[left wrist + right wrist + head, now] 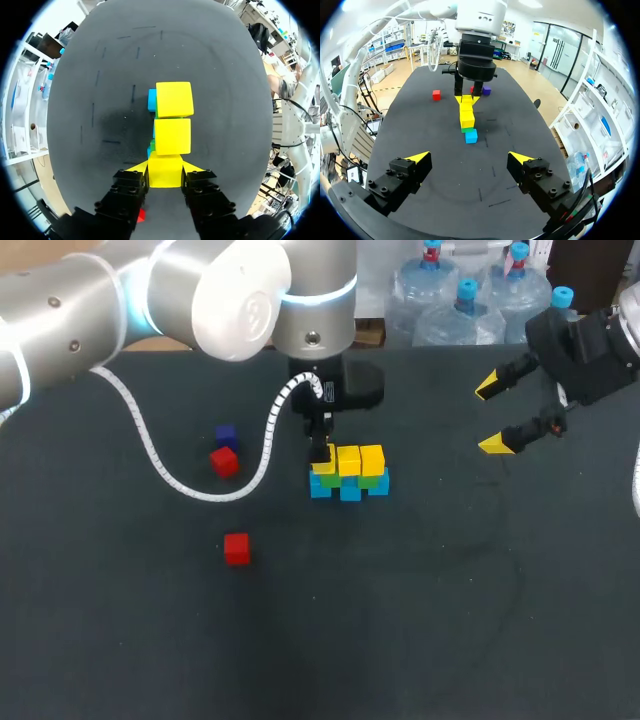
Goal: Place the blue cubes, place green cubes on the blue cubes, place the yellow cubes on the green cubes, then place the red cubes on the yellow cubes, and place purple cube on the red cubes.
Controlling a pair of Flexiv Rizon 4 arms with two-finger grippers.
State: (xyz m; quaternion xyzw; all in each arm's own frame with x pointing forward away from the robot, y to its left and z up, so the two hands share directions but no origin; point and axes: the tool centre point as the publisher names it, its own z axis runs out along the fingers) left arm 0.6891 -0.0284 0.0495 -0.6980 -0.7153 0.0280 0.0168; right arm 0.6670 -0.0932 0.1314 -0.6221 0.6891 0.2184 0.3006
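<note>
Dark tabletop (400, 620). Over its middle, the left gripper (165, 175) is clamped on a yellow cube (165, 169), a fingertip on each side. The right gripper (491, 417) hangs wide open and empty near the right edge. A skewed release would likely tip the cube or shove its neighbours. It sits at the end of the blue-green-yellow row (349, 475). Red cubes (224, 461) and the purple cube (226, 435) lie leftward.

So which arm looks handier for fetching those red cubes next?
Probably left: its fingers grip a yellow cube, with both red cubes on that side. The right fingers hang open, far beyond the stack.
</note>
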